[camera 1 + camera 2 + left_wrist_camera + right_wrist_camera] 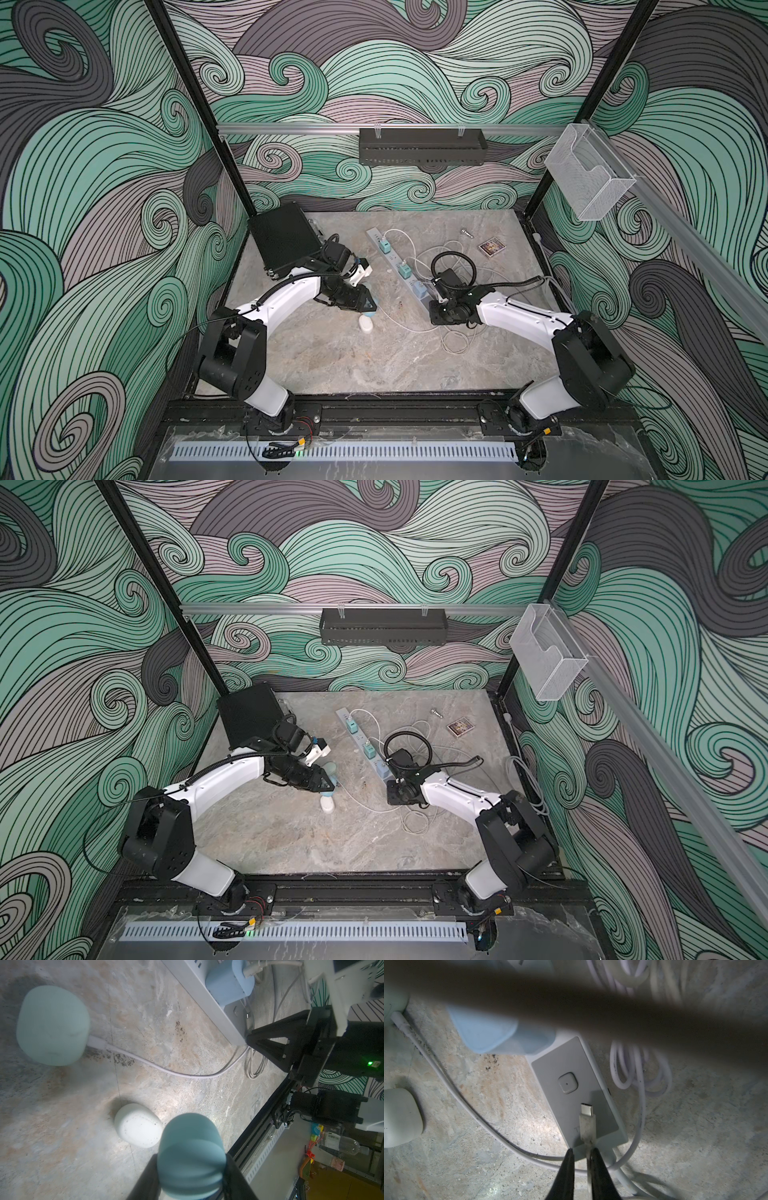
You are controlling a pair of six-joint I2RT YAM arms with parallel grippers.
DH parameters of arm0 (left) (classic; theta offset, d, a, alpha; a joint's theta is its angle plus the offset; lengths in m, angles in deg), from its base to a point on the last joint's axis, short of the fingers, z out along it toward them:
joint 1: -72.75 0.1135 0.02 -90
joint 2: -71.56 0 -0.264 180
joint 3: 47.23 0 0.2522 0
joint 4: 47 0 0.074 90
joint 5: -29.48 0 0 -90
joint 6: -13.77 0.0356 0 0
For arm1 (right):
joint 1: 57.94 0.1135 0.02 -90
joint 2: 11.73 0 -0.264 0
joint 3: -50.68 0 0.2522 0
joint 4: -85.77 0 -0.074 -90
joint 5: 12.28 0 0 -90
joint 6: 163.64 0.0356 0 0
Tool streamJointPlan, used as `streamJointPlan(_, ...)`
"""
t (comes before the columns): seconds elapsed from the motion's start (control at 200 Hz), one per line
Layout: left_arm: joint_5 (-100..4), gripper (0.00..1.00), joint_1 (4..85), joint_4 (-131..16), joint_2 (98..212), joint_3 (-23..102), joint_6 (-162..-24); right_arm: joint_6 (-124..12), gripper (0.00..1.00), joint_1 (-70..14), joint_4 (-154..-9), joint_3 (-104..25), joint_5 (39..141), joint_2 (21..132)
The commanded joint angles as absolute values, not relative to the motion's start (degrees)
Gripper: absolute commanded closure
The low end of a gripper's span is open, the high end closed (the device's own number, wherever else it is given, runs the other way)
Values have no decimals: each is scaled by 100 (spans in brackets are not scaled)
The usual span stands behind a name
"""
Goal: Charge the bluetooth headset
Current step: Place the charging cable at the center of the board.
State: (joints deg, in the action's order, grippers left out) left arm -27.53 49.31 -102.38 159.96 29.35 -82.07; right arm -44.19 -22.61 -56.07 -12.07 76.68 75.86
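A rounded teal case, the bluetooth headset point(191, 1147), sits between the fingers of my left gripper point(191, 1159), which is shut on it above the table point(332, 365). A paler teal case point(53, 1025) lies beyond with a white cable point(166, 1068) plugged into it. A white case point(138, 1125) point(365, 324) lies just below the gripper. My right gripper point(581, 1149) hangs over the end of the power strip point(571, 1076), jaws slightly parted. A USB-C plug point(588, 1118) is just over the strip, its cord between those jaws.
The power strip point(399, 266) runs diagonally with blue chargers point(384, 245) in it. Loose white cable loops point(455, 340) lie by the right arm. A black box point(284, 241) stands back left. A small card box point(491, 248) and a metal part point(467, 233) lie back right.
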Motion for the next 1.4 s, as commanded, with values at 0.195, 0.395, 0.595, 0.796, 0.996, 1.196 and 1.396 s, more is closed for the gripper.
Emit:
streamJointPlan(0.195,-2792,85,4937,-10334,15905,2909,-8115,-4203,81,-2325,-5851,-920,7432,7360)
streamJointPlan(0.395,-2789,85,4937,-10330,15911,2910,-8124,-4106,79,-2335,-5882,-764,7480,7247)
streamJointPlan(0.595,-2774,84,4937,-10320,15918,2919,-8124,-4055,80,-2347,-5913,-658,7548,7031)
streamJointPlan(0.796,-2775,85,4934,-10315,15918,2911,-8124,-4132,79,-2535,-6109,-634,7954,6860)
streamJointPlan(0.996,-2783,84,4937,-10303,15906,2912,-8115,-4000,72,-2813,-6599,-439,8761,6963)
streamJointPlan(1.196,-2782,84,4937,-10313,15896,2900,-8097,-3878,70,-3049,-7022,-272,9287,7079)
streamJointPlan(1.396,-2784,84,4933,-10312,15901,2918,-8093,-3892,68,-3083,-7020,-289,9275,7226)
